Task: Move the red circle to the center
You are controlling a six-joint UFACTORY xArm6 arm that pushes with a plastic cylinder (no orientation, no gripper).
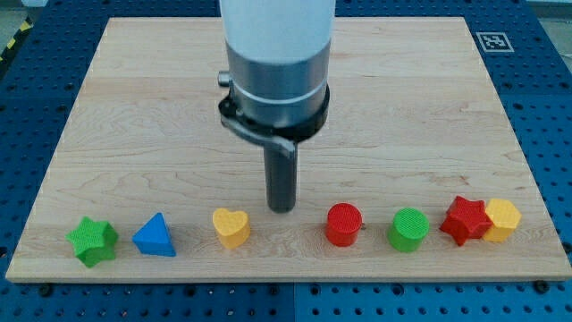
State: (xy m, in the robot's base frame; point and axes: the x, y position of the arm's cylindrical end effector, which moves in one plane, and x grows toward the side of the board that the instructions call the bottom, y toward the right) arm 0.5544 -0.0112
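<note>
The red circle is a short red cylinder near the view's bottom, right of the middle. My tip is the lower end of a dark rod hanging from the white and grey arm. It rests on the wooden board, left of the red circle and a little higher in the view, with a clear gap between them. A yellow heart lies just left of and below my tip, also not touching it.
Along the bottom row from the view's left: a green star, a blue triangle, then right of the red circle a green circle, a red star and a yellow hexagon touching it. The board sits on a blue perforated table.
</note>
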